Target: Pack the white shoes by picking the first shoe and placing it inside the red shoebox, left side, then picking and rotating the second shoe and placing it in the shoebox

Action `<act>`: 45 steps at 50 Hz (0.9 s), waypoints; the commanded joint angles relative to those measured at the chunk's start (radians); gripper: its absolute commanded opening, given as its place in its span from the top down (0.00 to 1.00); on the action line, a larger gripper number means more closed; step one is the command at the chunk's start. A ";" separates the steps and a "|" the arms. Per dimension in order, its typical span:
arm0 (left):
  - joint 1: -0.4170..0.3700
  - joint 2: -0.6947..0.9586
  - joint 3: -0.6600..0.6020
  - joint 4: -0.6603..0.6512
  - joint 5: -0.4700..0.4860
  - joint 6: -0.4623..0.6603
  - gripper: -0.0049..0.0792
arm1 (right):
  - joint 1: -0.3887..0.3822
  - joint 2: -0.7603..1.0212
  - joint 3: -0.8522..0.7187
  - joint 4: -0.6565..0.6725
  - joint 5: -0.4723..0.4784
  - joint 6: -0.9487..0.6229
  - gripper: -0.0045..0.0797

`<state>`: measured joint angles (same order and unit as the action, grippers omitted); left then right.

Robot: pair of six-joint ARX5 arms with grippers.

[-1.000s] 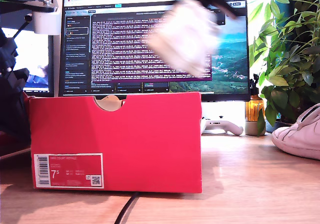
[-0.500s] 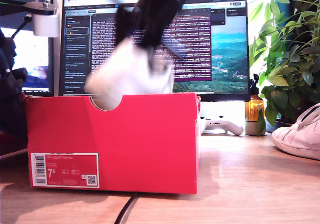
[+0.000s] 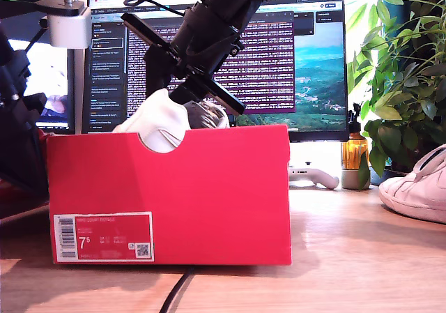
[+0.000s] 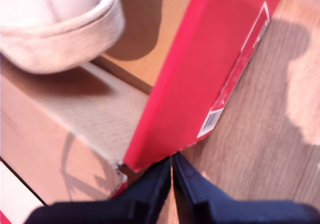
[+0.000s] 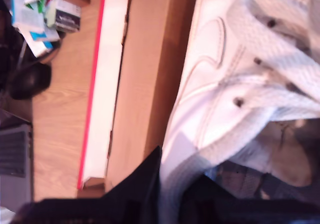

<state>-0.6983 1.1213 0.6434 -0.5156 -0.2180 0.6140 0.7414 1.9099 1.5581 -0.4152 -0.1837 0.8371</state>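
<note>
Starting at the exterior view's left, a dark arm stands just beside the box (image 3: 209,187), which sits on the table (image 3: 348,257) with its label (image 3: 103,236) low on the front wall. My first gripper (image 4: 172,159) is at the box's corner on the label side. Its fingers lie together with only a thin slit between them, their tips against the end of the red front wall. I cannot tell whether they pinch the cardboard. Its camera looks along that wall into the brown inside, where a white toe hangs above the floor of the box.

That shoe (image 3: 162,121) is tilted and partly down inside the box, towards the exterior view's left half, with its toe showing over the front wall. My second gripper (image 5: 172,184) comes down on it from above at a slant. Its fingers are clamped on the shoe at the collar, with the laces and the stitched side just beyond them.

A cable (image 3: 178,292) runs out from under the box towards the camera. Behind the box stands a monitor (image 3: 313,62). Further right are an amber bottle (image 3: 354,149) and a plant (image 3: 404,69). At the exterior view's right edge the other shoe (image 3: 417,187) lies on the table, well apart from the box.
</note>
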 commanded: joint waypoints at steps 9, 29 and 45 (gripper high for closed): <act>0.000 0.004 0.002 0.012 -0.001 0.008 0.96 | 0.008 0.010 0.020 -0.061 0.005 -0.074 0.96; 0.000 0.004 0.002 0.007 0.000 0.016 0.96 | 0.051 0.075 0.020 -0.071 0.008 -0.078 0.96; -0.005 0.004 0.002 -0.016 0.000 0.016 0.96 | 0.056 0.090 0.020 -0.060 0.034 -0.075 0.80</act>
<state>-0.6991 1.1213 0.6434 -0.5354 -0.2184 0.6285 0.7994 2.0193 1.5581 -0.4927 -0.1581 0.7654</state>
